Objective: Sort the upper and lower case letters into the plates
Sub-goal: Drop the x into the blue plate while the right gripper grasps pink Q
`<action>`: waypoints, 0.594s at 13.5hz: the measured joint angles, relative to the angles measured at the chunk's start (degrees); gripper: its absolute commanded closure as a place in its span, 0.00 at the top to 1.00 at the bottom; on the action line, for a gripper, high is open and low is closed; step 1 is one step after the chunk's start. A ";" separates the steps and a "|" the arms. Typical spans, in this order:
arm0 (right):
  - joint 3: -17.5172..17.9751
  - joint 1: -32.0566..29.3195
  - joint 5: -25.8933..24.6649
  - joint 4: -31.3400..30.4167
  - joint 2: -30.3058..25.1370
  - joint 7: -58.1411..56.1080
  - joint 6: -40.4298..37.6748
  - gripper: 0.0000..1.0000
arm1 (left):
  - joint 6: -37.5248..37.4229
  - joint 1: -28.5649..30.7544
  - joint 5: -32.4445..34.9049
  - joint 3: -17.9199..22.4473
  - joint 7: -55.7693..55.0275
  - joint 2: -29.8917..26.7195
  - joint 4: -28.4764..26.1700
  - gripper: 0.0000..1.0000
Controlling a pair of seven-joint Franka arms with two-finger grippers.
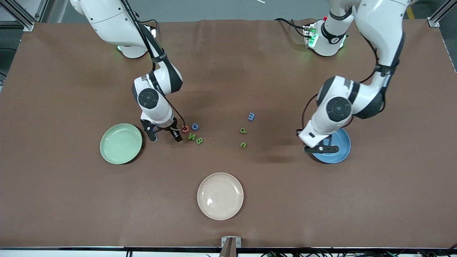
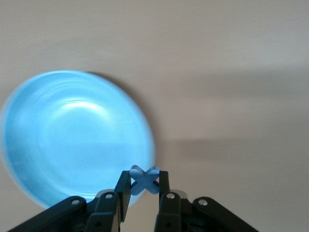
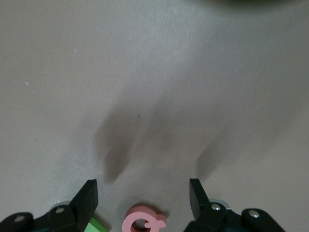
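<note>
My left gripper (image 2: 144, 191) is shut on the small blue x (image 2: 144, 180) and hangs over the edge of the blue plate (image 2: 72, 140); from the front it sits above that plate (image 1: 339, 151) as a dark bar (image 1: 323, 149). My right gripper (image 3: 143, 193) is open and low over the table, with the red capital (image 3: 144, 221) lying loose between its fingers. Beside that gripper (image 1: 166, 137) are the red letter (image 1: 185, 129), a blue capital (image 1: 195, 126) and two green capitals (image 1: 195, 139). The pale green plate (image 1: 121, 143) lies beside it, toward the right arm's end.
A blue m (image 1: 251, 116) and two green small letters (image 1: 243, 130) (image 1: 243, 145) lie mid-table between the arms. A cream plate (image 1: 220, 196) sits nearer the front camera. A green piece's corner (image 3: 99, 226) shows by one right finger.
</note>
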 measured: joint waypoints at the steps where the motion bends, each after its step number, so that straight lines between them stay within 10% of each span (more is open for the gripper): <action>1: 0.00 0.46 0.00 0.22 0.38 0.77 0.14 0.83 | 0.30 2.41 0.94 0.00 2.12 -0.12 -1.15 0.06; 8: -0.01 2.89 0.00 0.61 0.74 4.73 0.11 0.81 | 7.07 11.42 2.33 -0.04 10.97 1.50 -5.61 0.06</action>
